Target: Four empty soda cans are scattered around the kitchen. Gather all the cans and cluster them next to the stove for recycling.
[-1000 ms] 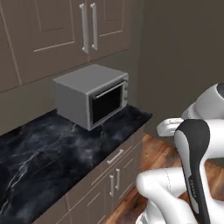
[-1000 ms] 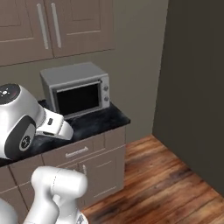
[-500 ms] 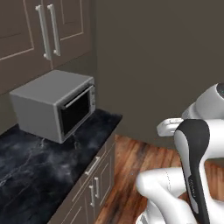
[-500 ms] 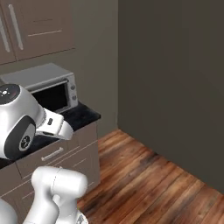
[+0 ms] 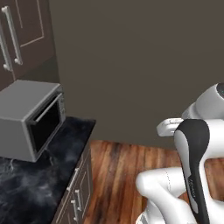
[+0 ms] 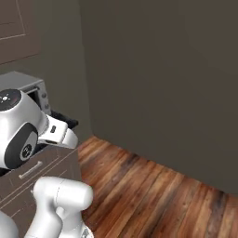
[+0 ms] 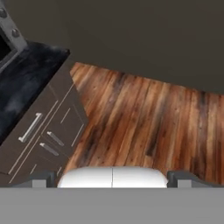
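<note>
Nearest, the gripper (image 7: 112,179) is showing at the bottom of the hand view with its two dark fingertips (image 7: 43,179) standing far apart, one at each side, and nothing is lying between them. Below and ahead of the gripper, the wooden floor (image 7: 148,118) is running in reddish-brown planks toward a plain dark wall (image 7: 144,39). To one side, the cabinet front (image 7: 43,135) is presenting drawers with silver bar handles, and above it the desk (image 7: 26,83), a black marbled top, is ending in a square corner beside the floor.

Further out, in the left base view, the white arm (image 5: 192,175) is rising from the lower right, with its dark-banded link upright in front of the floor (image 5: 122,175). The desk (image 5: 39,188) is occupying the lower left, and a grey microwave (image 5: 30,118) is sitting on it, its dark glass door facing the room. Upper cabinets (image 5: 22,39) with long silver handles are hanging above the microwave.

In the right base view, the arm (image 6: 28,130) is partly covering the microwave (image 6: 28,86) and the desk edge (image 6: 65,120); beyond these the floor (image 6: 158,195) is meeting the dark wall (image 6: 162,79).

No soda cans and no stove are appearing in these views, so their places cannot be told
</note>
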You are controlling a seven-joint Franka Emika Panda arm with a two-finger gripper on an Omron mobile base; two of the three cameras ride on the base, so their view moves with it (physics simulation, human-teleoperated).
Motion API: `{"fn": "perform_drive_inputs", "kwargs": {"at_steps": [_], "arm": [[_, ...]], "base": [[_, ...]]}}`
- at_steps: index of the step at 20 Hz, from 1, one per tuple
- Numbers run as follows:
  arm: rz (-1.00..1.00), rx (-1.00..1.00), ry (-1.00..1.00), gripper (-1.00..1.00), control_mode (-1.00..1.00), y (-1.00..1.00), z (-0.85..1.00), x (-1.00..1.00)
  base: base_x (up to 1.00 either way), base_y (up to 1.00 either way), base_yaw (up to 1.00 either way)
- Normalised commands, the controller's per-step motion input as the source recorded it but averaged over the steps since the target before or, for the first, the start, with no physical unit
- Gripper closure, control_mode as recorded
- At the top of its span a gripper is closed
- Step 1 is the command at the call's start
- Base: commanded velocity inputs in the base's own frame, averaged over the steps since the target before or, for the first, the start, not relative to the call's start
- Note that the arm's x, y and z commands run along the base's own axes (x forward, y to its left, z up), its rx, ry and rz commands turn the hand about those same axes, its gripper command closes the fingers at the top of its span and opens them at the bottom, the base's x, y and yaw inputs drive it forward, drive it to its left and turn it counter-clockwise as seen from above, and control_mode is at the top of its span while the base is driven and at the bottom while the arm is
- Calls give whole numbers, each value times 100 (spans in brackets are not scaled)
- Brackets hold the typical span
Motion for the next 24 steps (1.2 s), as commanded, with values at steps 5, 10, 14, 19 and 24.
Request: {"fn": "perform_drive_inputs", "kwargs": {"at_steps": [5,10,14,19,24], "arm": [[0,0,0,-100,100,0,0,0],[0,0,0,-100,100,0,0,0],[0,0,0,-100,100,0,0,0],[0,0,0,-100,100,0,0,0],[0,0,0,-100,100,0,0,0]], "base": [[-4,0,-49],[-1,0,-50],[0,-7,-49],[6,-16,-43],[75,-18,-17]]}}
